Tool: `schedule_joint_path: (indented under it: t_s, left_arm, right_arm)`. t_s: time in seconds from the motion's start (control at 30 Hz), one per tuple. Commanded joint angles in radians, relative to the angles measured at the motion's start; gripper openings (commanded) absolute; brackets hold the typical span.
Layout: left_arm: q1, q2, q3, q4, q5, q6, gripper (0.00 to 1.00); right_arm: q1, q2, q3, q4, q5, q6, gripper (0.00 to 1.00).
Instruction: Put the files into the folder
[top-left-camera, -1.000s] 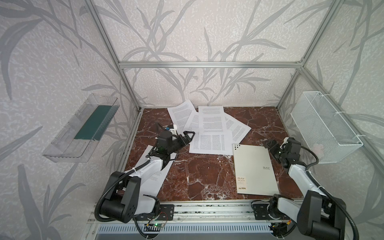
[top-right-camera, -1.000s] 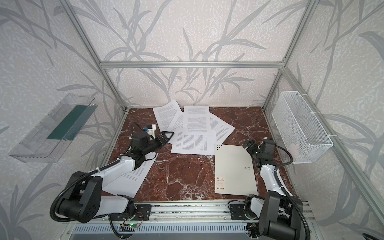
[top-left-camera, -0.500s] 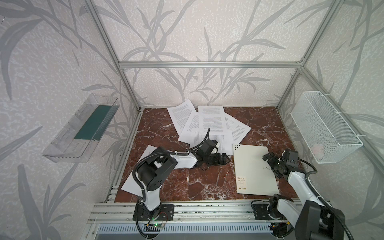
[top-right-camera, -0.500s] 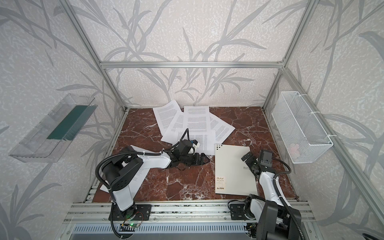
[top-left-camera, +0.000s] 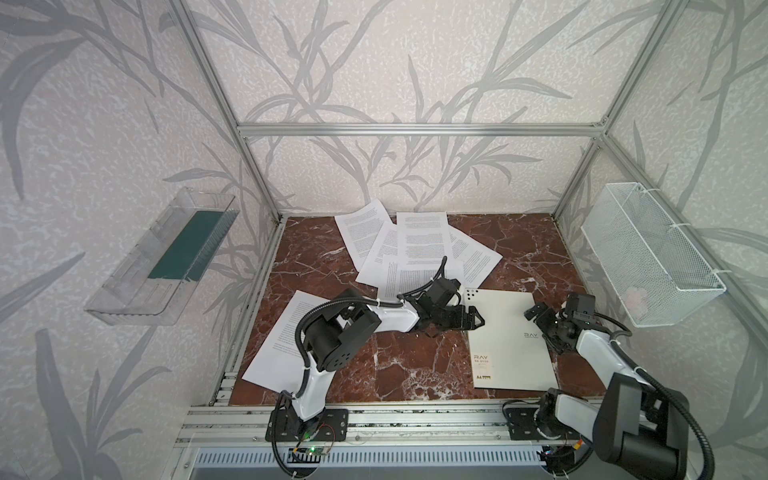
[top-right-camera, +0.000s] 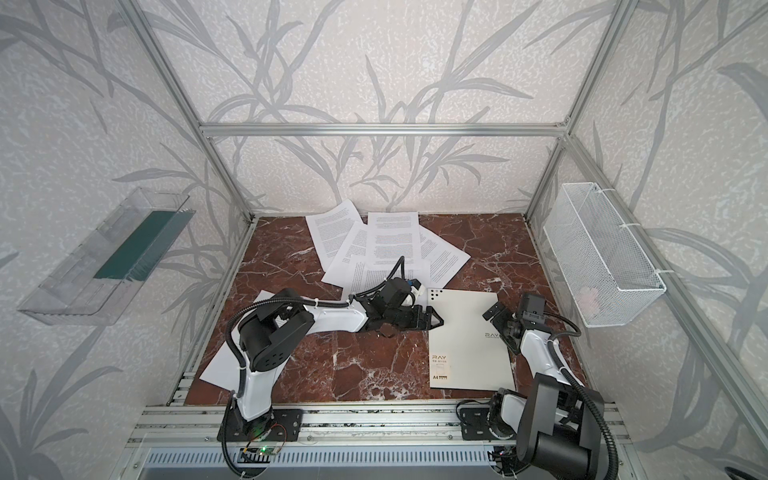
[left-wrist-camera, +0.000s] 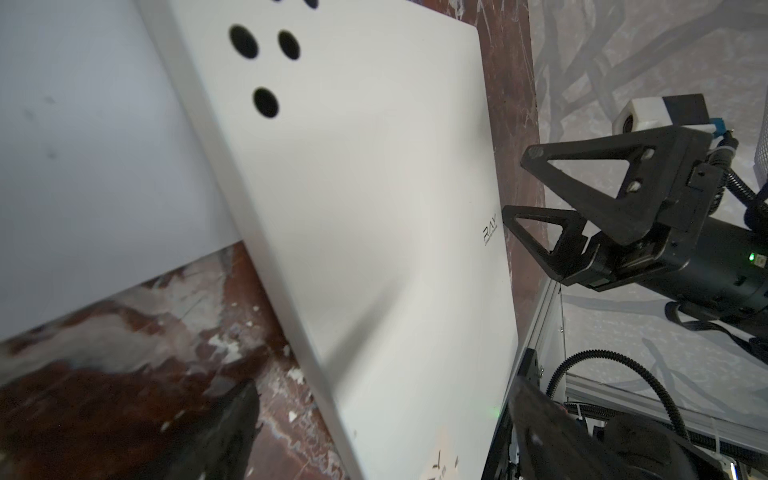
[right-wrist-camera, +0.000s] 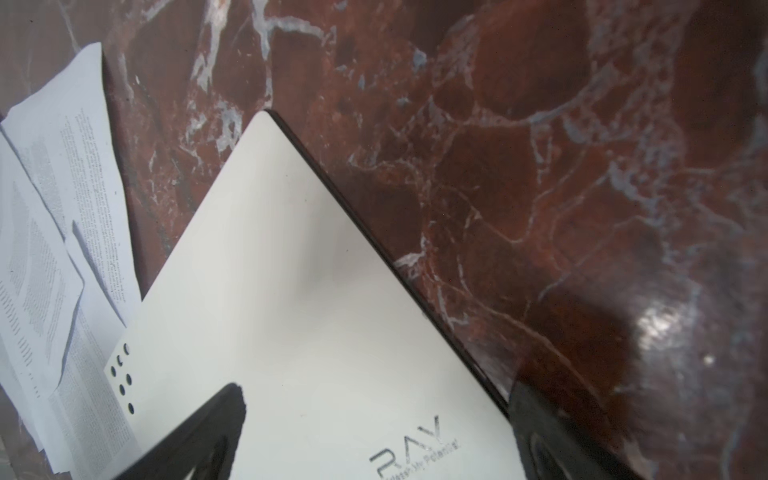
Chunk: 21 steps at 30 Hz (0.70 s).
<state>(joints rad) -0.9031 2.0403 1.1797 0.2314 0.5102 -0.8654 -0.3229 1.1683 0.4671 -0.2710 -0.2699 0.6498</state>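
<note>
Locate the folder in both top views: it lies closed and flat on the front right part of the table, off-white cover up. Its dotted far corner rests over the nearest page of the files, which fan out at the back centre. One single sheet lies apart at the front left, partly under the left arm.

Check the left arm: its elbow is folded above its base and its forearm runs low and nearly level across the middle of the table. The left gripper sits at the folder's left edge, near the dotted corner. Its fingers are spread wide with nothing between them; whether they touch the cover cannot be told.

Check the right arm: its elbow is raised at the front right and its forearm slopes down toward the back. The right gripper hangs at the folder's right edge, fingers spread and empty. In the right wrist view, one finger is over the cover and the other is over bare table
</note>
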Motion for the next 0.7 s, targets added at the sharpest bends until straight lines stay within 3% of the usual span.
schedule_joint_path:
  t_s: [0.0, 0.2, 0.47, 0.57, 0.67]
  left_arm:
    - [-0.004, 0.058, 0.065, -0.073, 0.016, -0.036, 0.93]
    - [0.029, 0.152, 0.271, -0.235, 0.036, 0.016, 0.92]
    - [0.135, 0.257, 0.554, -0.464, 0.066, 0.082, 0.91]
    - [0.183, 0.242, 0.624, -0.541, 0.065, 0.106, 0.91]
    - [0.206, 0.129, 0.588, -0.569, 0.018, 0.150, 0.92]
  right_arm:
    - [0.007, 0.031, -0.042, -0.046, -0.091, 0.007, 1.00]
    - [0.066, 0.048, -0.044, 0.005, -0.116, 0.050, 0.99]
    - [0.210, 0.191, 0.003, 0.161, -0.156, 0.132, 0.99]
    - [0.228, 0.209, -0.002, 0.214, -0.166, 0.160, 0.98]
    - [0.228, 0.186, -0.011, 0.250, -0.191, 0.140, 0.99]
